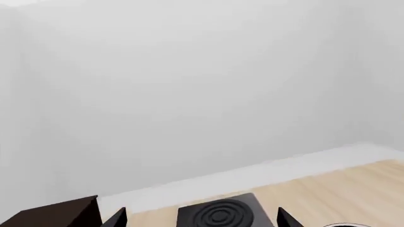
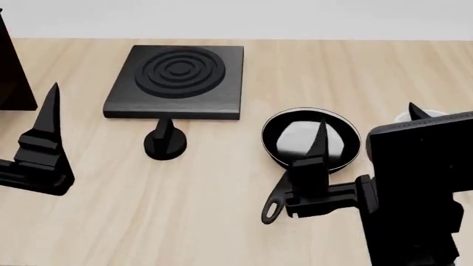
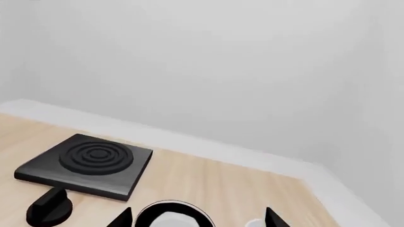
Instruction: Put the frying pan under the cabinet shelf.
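The frying pan [image 2: 296,139] is round, glossy black with a thin silvery rim, and lies on the wooden table with its long handle [image 2: 276,202] pointing toward me. My right gripper [image 2: 368,124] hangs open high up and well short of it, nothing between the fingers. The right wrist view shows the pan [image 3: 165,213] at the bottom edge, beyond my open right gripper [image 3: 198,218]. The dark brown cabinet shelf [image 2: 12,72] stands at the far left, cut off by the frame. My left gripper [image 2: 108,105] is open and empty in front of the stove plate; the left wrist view also shows the cabinet shelf [image 1: 57,215].
A square black stove plate [image 2: 177,77] with concentric rings sits at the back centre of the table, and it appears between the left fingertips [image 1: 117,217]. A white pot [image 2: 405,117] peeks out behind my right arm. A white wall borders the table's far edge.
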